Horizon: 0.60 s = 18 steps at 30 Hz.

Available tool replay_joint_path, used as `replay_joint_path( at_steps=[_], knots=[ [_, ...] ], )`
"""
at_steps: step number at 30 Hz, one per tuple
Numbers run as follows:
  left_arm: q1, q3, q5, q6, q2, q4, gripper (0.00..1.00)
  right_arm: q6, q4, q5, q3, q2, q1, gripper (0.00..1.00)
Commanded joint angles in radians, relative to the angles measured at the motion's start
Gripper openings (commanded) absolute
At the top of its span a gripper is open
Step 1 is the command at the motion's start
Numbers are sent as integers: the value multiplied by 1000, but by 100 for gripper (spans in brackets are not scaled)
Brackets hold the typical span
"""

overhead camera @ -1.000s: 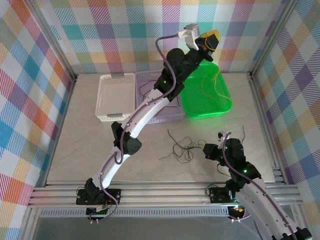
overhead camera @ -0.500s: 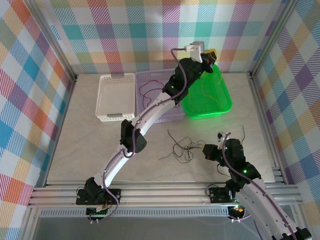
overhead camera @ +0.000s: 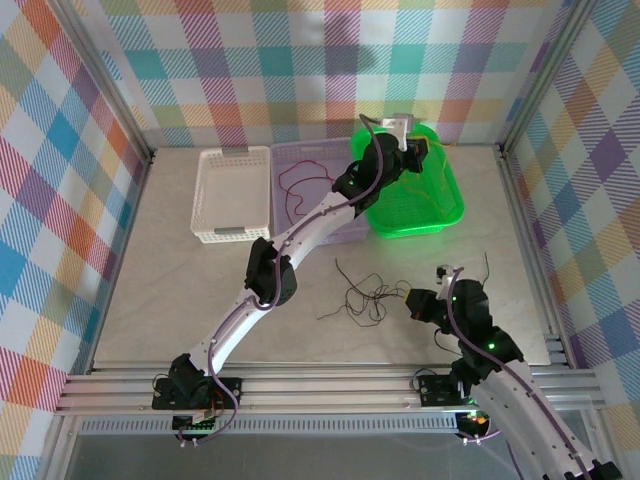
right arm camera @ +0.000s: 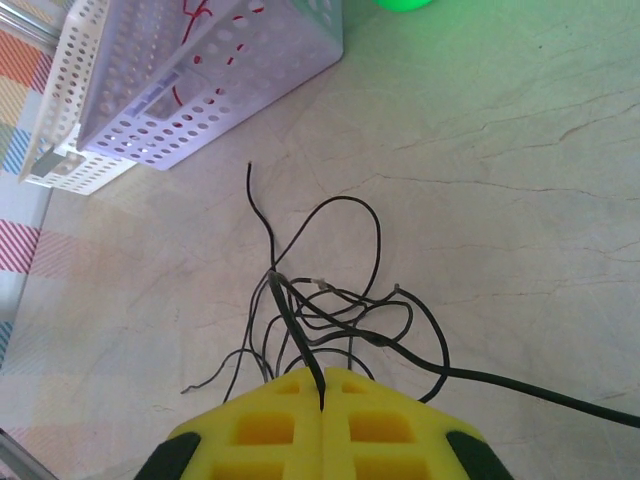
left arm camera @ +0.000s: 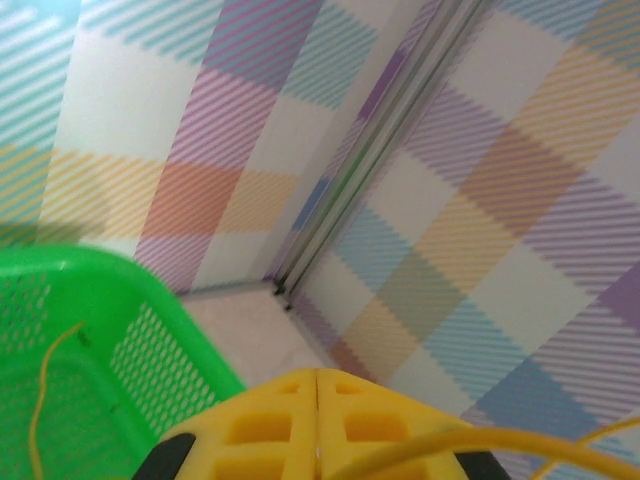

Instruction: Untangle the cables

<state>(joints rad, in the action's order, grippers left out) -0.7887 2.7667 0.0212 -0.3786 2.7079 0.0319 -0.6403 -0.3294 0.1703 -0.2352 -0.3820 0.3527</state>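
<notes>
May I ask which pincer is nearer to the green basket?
Left. The left pincer hangs over the far side of the green basket; the right pincer is well short of it, gripping the black cables.

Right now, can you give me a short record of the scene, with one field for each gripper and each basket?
left gripper: shut, above the green basket, seemingly gripping the held yellow cable
right gripper: shut on a black cable of the tangle on the table
lavender basket: red cable inside
green basket: loose yellow cable inside
white basket: no cable seen
</notes>
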Motion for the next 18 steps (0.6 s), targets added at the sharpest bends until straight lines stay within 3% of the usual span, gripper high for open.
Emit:
replay_joint_path(
  at_steps=[1,9,13,18],
  knots=[
    [-4,-38,27,-14,-21,79,0,-10,-51,20,-66,46,-4,0],
    [-2,-83,59,-22,-21,226,0,-10,-183,7,-169,122,-4,0],
    [-1,-84,59,-21,-22,307,16,1,-245,-9,-223,141,-4,0],
    [10,-84,70,-33,-35,381,24,19,-305,-39,-310,136,-4,0]
  ],
)
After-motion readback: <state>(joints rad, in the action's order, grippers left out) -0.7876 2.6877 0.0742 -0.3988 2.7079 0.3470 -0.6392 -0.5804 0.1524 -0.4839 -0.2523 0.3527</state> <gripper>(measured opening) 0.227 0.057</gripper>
